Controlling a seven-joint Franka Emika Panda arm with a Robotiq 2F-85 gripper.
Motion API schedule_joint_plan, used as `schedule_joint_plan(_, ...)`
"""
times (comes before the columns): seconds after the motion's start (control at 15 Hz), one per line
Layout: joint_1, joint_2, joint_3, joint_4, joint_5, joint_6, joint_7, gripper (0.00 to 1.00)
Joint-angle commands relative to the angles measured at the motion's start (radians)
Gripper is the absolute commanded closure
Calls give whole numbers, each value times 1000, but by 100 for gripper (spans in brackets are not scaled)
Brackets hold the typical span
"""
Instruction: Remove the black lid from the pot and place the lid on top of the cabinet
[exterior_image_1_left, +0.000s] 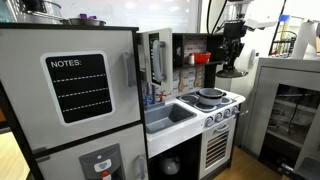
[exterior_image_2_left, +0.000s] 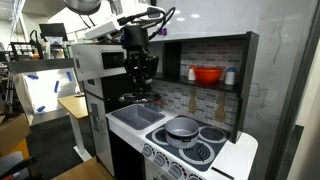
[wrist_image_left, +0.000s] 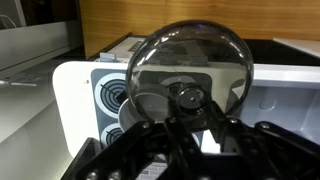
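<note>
Your main risk is the grip itself. The fingers (wrist_image_left: 165, 125) are pinched nearly shut on the small knob (wrist_image_left: 187, 96) at the middle of the lid (wrist_image_left: 187, 55), and nothing else carries it. A quick swing or a knock could tip the lid on that knob, or let it slip out and drop onto the stove (wrist_image_left: 112, 95) below. The second risk is the rim: the lid spreads much wider than the fingers on every side. If you bring it toward the cabinet (exterior_image_1_left: 157, 45) too low, its edge could catch the cabinet's side or front before it clears the top. That top looks high and narrow, so a lid set down off-centre may overhang and slide off, and letting go from too high could send it rolling. In the wrist view the lid covers the middle of the picture and partly hides what is beneath it, so judge the approach from the exterior views. As for where it lies, the lid hangs flat just beneath the fingers, centred on them, with the knob clamped between them. It is up in the air, well apart from the pot (exterior_image_2_left: 183, 127), which sits on the stove lower down and, as far as both exterior views suggest, farther back than the lid. It is not yet at the cabinet top.
</note>
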Motion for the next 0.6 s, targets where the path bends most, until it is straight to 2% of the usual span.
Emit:
schedule_joint_plan(0.0, 23, -45, -6, 14, -25, -63, 12, 92)
schedule_joint_plan(0.53, 48, -110, -5, 48, -34, -136, 15, 92)
